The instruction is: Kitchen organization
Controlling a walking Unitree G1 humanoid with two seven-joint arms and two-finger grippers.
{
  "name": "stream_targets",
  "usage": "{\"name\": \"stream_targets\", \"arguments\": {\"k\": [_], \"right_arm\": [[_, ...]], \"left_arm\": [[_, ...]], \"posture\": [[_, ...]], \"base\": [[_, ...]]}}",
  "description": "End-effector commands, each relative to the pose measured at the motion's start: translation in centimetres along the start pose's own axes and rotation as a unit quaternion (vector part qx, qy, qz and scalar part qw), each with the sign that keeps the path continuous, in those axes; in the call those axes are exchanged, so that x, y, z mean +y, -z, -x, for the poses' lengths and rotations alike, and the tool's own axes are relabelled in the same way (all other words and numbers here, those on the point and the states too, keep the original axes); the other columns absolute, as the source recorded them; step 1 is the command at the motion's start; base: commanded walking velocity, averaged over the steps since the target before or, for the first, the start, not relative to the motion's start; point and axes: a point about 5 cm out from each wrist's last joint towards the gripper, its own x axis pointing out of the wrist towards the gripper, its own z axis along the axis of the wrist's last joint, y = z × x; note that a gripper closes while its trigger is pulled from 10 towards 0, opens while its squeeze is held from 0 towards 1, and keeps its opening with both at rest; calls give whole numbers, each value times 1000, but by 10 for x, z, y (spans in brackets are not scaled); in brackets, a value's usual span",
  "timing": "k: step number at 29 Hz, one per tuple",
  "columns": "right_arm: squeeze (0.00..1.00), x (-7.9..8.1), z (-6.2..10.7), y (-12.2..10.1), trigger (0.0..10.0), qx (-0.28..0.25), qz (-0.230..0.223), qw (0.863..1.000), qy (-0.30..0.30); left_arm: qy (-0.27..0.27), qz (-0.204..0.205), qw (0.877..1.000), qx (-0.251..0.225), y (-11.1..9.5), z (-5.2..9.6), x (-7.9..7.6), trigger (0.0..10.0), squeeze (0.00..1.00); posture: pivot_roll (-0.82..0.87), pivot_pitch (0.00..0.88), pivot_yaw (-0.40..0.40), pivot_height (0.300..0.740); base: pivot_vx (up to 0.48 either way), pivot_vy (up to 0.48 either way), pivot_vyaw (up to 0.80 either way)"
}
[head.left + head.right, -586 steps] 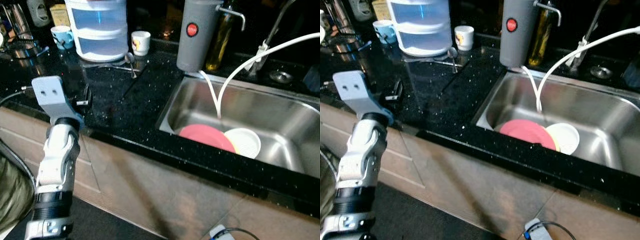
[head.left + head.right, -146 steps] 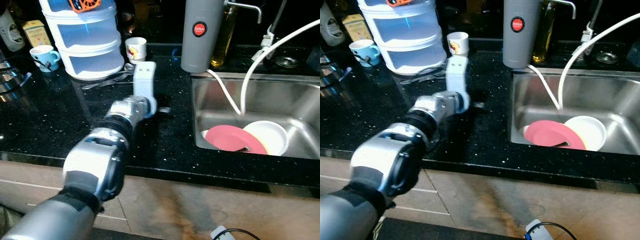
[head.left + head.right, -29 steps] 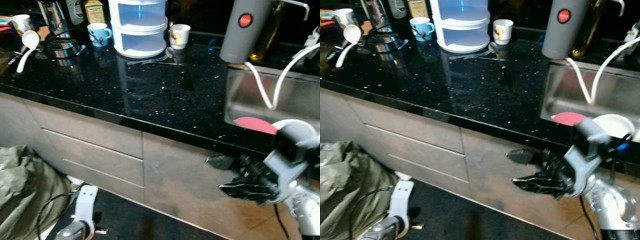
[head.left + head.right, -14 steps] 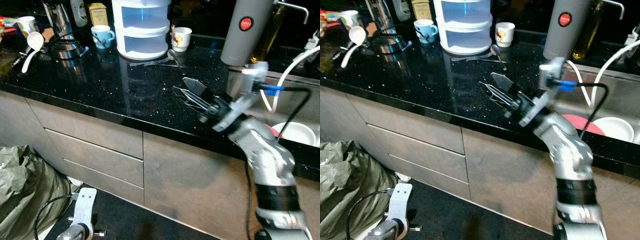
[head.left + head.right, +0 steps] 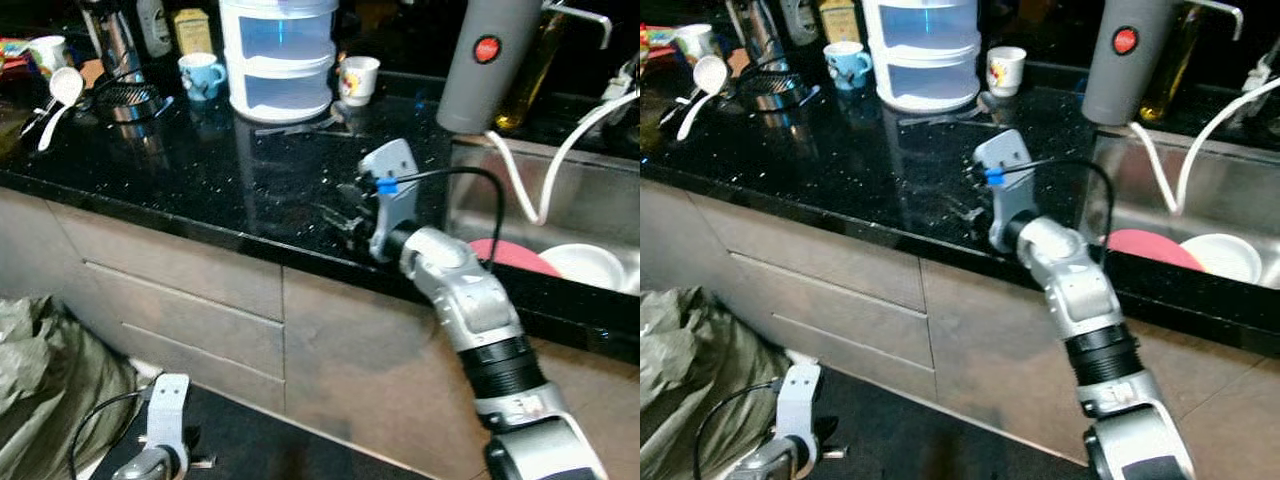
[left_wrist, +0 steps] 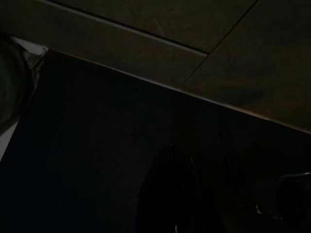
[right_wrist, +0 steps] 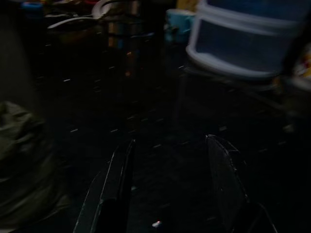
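Right gripper (image 7: 170,189) over the black counter (image 5: 200,170) near its front edge, fingers (image 7: 116,179) spread, holding nothing. Spoons (image 5: 300,122) lie by the container (image 5: 277,55), cup (image 5: 359,78) beside. Pink plate (image 5: 510,255) in the sink (image 5: 600,200). Left gripper (image 5: 165,415) hangs idle; fingers: can't tell.

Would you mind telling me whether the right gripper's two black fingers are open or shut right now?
Open. In the right wrist view the right gripper shows its two black fingers spread apart, with bare black speckled countertop between them and nothing held.
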Motion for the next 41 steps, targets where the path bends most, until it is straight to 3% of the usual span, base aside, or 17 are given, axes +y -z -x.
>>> {"name": "stream_targets", "arguments": {"k": [1,8,16,22,31,37,40,41], "right_arm": [[0,0,-2,3,10000,4,5,1000,7],[0,0,-5,2,10000,-2,-1,1000,21],[0,-12,-4,4,10000,3,-9,999,53],[0,-20,-6,2,10000,9,-5,997,75],[0,-30,-13,-3,10000,24,26,994,100],[0,-13,-25,8,10000,74,17,995,72],[0,-9,-31,9,10000,82,20,993,79],[0,-12,-36,12,10000,98,16,989,107]], "left_arm": [[5,1,1000,2,-2,-2,-3,10000,0],[14,-9,1000,7,-1,-3,-7,10000,0],[13,-7,1000,11,1,-3,-7,10000,0],[17,-9,1000,10,0,-3,-8,10000,0],[17,-17,1000,10,0,-4,-10,10000,0],[12,-23,1000,13,0,-4,-10,10000,0],[11,-23,1000,13,0,-4,-11,10000,0],[12,-22,1000,13,1,-4,-12,10000,0]], "posture": [[-8,0,8,740],[-12,0,11,740],[-9,0,10,740],[-6,0,6,740],[-3,0,0,740],[-7,0,-4,740],[-6,0,-8,740],[-4,6,-10,740]], "base": [[315,0,0],[325,0,0],[65,0,-200],[0,0,-702],[0,0,0],[0,0,0],[0,0,0],[0,0,0]]}}
